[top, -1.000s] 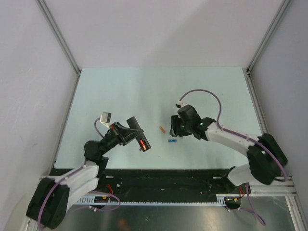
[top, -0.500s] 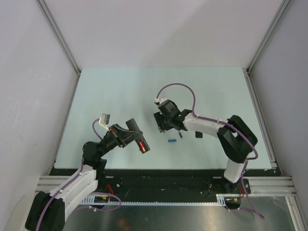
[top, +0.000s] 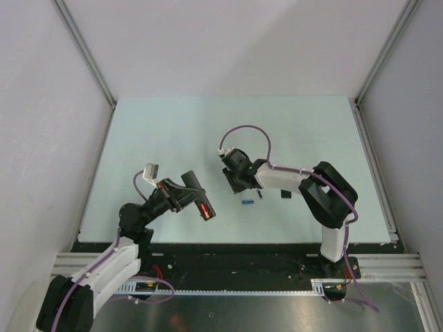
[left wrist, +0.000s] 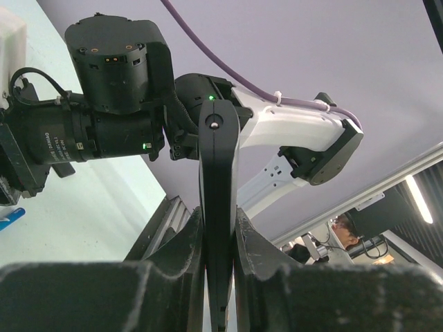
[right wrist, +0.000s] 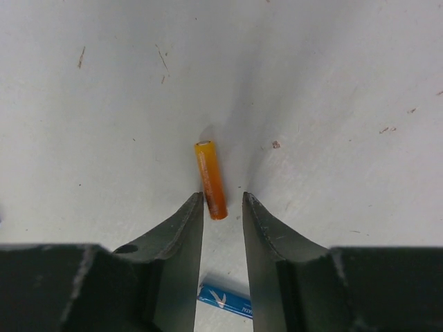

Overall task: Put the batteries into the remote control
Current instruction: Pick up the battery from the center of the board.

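My left gripper (top: 181, 196) is shut on the slim black remote control (top: 196, 187) and holds it above the table. An orange-red battery (top: 204, 209) shows in its recess. In the left wrist view the remote (left wrist: 219, 173) stands edge-on, clamped between the fingers of the left gripper (left wrist: 220, 232). My right gripper (top: 235, 177) is open and low over the table. In the right wrist view an orange battery (right wrist: 210, 178) lies on the table with its near end between the tips of the right gripper (right wrist: 222, 198); I cannot tell whether the left tip touches it. The top view hides this battery.
A blue battery (top: 247, 202) lies on the table just near of the right gripper, and it also shows in the right wrist view (right wrist: 225, 299). A small dark piece (top: 259, 194) lies beside the right arm. Grey walls stand round the pale table (top: 173, 131).
My right gripper has swung left across the table and now stands over the orange battery. The left gripper, still holding the remote, has barely shifted.
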Available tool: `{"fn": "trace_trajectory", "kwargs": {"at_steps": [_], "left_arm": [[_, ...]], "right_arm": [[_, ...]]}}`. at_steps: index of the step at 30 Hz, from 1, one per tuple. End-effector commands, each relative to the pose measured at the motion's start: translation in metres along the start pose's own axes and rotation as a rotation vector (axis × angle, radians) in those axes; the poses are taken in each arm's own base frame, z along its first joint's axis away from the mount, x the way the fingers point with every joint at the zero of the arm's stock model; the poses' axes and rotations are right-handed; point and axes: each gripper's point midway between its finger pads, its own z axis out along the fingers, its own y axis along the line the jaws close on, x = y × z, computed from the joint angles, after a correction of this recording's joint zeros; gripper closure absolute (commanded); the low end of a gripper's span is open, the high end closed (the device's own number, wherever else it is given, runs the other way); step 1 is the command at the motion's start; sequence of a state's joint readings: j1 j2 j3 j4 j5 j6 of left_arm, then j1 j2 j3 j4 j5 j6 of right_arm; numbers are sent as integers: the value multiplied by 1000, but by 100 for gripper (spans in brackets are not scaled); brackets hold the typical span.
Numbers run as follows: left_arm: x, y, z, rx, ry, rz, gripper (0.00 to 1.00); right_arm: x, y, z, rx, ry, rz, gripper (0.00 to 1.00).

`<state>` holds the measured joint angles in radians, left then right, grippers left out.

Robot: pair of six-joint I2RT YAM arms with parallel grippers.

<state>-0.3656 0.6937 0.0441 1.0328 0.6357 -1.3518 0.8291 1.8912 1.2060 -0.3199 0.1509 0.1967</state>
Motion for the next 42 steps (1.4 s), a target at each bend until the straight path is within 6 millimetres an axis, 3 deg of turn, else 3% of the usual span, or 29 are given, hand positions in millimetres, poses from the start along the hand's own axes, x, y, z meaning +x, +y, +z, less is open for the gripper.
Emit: {"fn": "trace_trajectory", "kwargs": {"at_steps": [1,10,13,18,21,22,24,25,26,30,33,36,42], "left_arm": [[6,9,-6,-12,7,20,100],[6,12,-6,-19,7,19,100],[5,12,-6,-20,4,20,100],[5,13,-6,-23,2,20,100],[3,13,-5,-23,-4,21,100],[3,13,-5,-27,-8,19,100],[0,13,-3,-29,-16,22,100],[-1,13,-3,-27,-21,27,100],[-3,16,-2,-38,-29,23,100],[-12,25,2,-76,-74,6,100],[-21,38,6,-125,-118,-6,100],[-31,39,16,-134,-126,13,100],[-45,43,38,-150,-126,-14,100]], "right_arm": [[-7,-3,-1,30,-3,-12,68],[0,-3,0,29,22,-28,73],[3,-4,2,26,32,-28,77],[-2,-8,-5,19,27,7,94],[-8,-5,-26,-25,3,28,100],[-18,-3,-42,-44,-43,31,100],[-12,-2,-58,-66,-65,19,100],[-20,-1,-78,-81,-118,20,100],[-10,-1,-83,-85,-115,16,100],[-5,-2,-125,-89,-214,10,100],[-8,7,-160,-112,-279,-2,100],[-15,20,-196,-150,-320,10,100],[-11,55,-233,-278,-219,57,100]]}}
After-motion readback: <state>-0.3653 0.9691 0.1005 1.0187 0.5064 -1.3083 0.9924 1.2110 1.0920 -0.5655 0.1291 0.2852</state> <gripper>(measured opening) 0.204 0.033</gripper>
